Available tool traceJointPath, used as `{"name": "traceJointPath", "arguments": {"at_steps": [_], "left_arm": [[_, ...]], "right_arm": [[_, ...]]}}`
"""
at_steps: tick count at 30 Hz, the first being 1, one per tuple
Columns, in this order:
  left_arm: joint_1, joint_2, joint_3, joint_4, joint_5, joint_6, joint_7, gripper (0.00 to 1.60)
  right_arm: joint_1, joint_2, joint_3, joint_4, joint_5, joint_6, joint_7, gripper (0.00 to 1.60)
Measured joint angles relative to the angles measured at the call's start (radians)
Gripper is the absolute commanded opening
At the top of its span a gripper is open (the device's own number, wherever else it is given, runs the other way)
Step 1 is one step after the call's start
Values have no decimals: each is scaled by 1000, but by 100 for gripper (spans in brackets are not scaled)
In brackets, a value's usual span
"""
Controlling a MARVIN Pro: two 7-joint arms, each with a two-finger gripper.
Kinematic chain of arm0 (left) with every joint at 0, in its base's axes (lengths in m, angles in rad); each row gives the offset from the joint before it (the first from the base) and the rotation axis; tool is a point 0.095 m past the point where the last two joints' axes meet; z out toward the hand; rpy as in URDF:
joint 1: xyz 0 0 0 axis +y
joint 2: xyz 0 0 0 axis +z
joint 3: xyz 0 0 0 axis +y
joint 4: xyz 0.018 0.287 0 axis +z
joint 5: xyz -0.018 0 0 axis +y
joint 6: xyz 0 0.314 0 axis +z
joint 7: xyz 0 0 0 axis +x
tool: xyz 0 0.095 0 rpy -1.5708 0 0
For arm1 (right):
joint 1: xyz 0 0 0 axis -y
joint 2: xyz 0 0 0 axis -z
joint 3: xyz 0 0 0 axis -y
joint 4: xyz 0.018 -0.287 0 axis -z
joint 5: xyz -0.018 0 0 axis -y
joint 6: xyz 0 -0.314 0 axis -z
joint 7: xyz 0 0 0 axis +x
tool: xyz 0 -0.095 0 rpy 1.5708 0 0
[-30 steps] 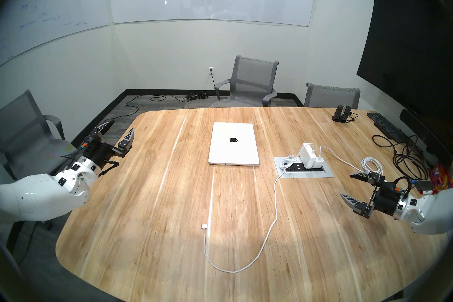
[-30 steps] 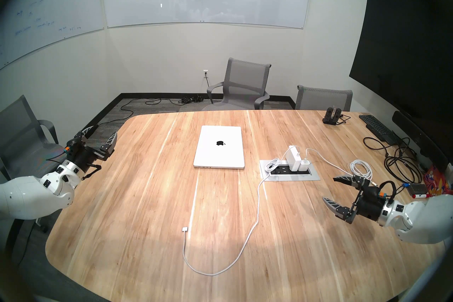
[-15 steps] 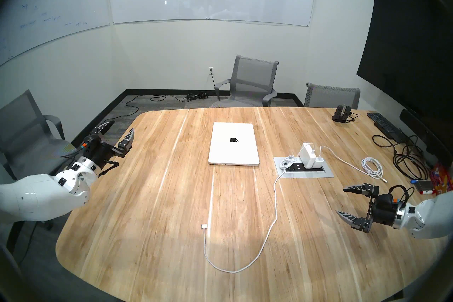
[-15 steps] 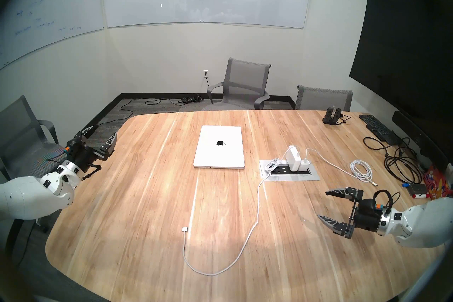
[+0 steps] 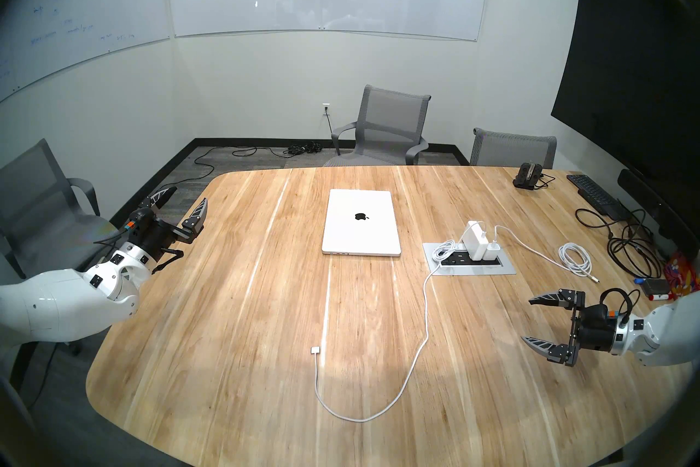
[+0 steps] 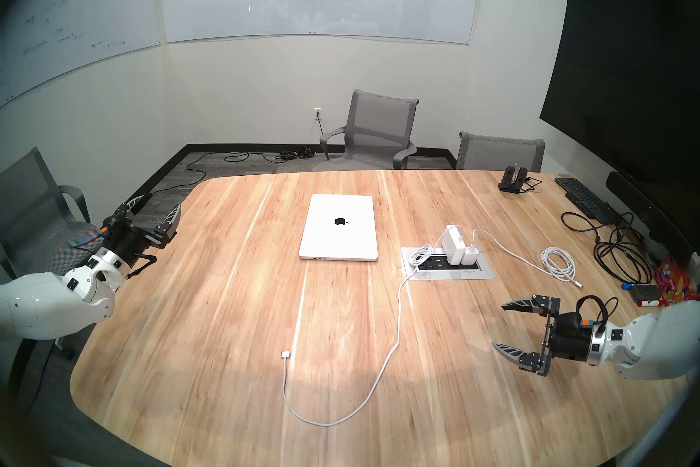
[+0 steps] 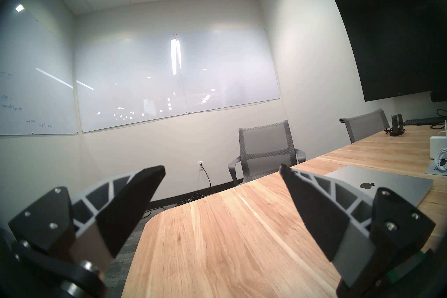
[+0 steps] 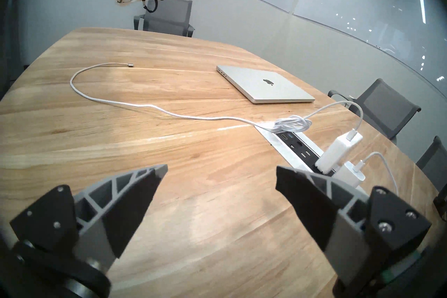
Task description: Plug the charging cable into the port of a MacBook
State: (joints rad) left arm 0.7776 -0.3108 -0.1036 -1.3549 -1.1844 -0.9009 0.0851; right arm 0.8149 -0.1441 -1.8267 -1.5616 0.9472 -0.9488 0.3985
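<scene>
The silver MacBook (image 5: pixel 361 221) lies shut in the middle of the wooden table (image 5: pixel 227 303), apple logo up. Its port (image 5: pixel 331 253) is the leftmost dark slot on the near edge. The white charging cable (image 5: pixel 360 420) loops across the table from the power brick (image 5: pixel 473 240). The cable's connector tip (image 5: pixel 314 350) lies free, well short of the laptop. My left gripper (image 5: pixel 189 194) hovers open at the table's far left edge, empty. Over the table's right side, my right gripper (image 5: pixel 526 319) is open and empty, far from the connector (image 8: pixel 130 65).
A recessed outlet plate (image 5: pixel 507 270) holds the brick and a smaller charger (image 5: pixel 492 251). A bundled white cord (image 5: pixel 575 259), black cables (image 5: pixel 628 250), a black keyboard (image 5: pixel 596 195) and a small dock (image 5: pixel 528 176) crowd the right side. Grey chairs ring the table.
My right gripper has moved toward the table's near edge, uncovering the bundled white cord, and stays open. The left arm, the cable and the laptop have not moved.
</scene>
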Motion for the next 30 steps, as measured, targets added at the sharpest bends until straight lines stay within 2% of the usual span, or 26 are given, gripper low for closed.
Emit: {"name": "traceJointPath", "arguments": {"at_steps": [16,24,30], "left_arm": [[0,0,1,0,0,0,1,160],[0,0,1,0,0,0,2,160],[-1,0,1,0,1,0,2,160]], "right_arm": [[99,-65,-42,-235,-3,0,39,160],[163,-113,-81,-360,-6,0,4,160],[212,-162,-133,-457,-39,0,-49,160]]}}
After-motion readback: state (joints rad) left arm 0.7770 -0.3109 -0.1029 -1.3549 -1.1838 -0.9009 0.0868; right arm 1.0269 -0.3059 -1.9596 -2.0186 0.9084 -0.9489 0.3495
